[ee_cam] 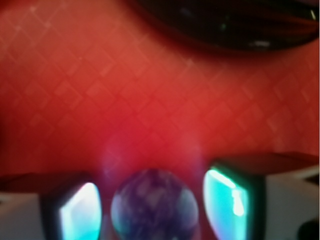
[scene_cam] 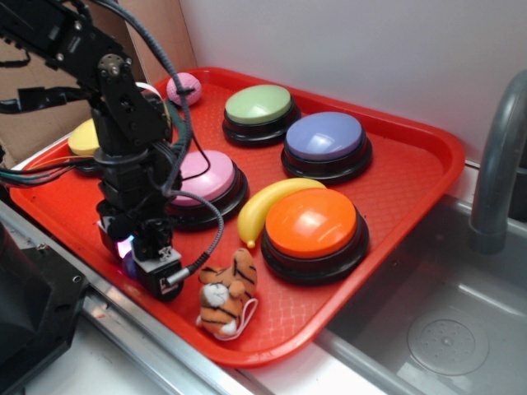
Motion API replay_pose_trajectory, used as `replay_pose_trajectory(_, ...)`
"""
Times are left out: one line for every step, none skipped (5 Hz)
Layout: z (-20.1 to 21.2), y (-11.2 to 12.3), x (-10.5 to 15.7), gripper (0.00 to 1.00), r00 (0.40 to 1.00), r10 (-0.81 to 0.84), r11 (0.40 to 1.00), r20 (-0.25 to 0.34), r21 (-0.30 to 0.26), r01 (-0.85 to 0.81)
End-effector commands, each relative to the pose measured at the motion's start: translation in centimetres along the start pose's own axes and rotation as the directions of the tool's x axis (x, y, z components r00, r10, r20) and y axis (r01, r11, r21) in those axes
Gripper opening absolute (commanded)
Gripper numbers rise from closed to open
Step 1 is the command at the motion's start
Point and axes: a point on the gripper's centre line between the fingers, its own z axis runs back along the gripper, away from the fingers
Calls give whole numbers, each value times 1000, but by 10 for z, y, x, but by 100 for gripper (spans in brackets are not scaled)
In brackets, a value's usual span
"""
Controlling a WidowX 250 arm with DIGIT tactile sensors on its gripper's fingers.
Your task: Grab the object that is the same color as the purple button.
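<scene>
One glossy purple marble (ee_cam: 154,207) btwn open jaws.

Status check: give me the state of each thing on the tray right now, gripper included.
Gripper: down at tray, open, fingers flanking the ball.
Purple ball: on tray, between the fingers, not visibly clamped.
Purple button: upright, untouched.
Pink button: upright, partly behind arm.
Orange button: upright.
Green button: upright.
Banana: lying beside orange button.
Tiger toy: lying near tray edge.

The wrist view is blurred, its lower edge cutting off the purple ball (ee_cam: 154,206) and pincer (ee_cam: 155,212) fingers.
</scene>
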Motion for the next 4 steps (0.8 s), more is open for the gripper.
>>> replay_pose_trajectory(9,0,-6,0,999,23,1000,39,-17,-22)
replay_pose_trajectory(27,-1,-6,0,997,36,999,62,-36,-34)
replay_pose_trajectory(78,-5,-2,0,988,94,995,125,-24,-92)
replay_pose_trajectory(126,-6,-10,0,972,132,991,194,-12,-132)
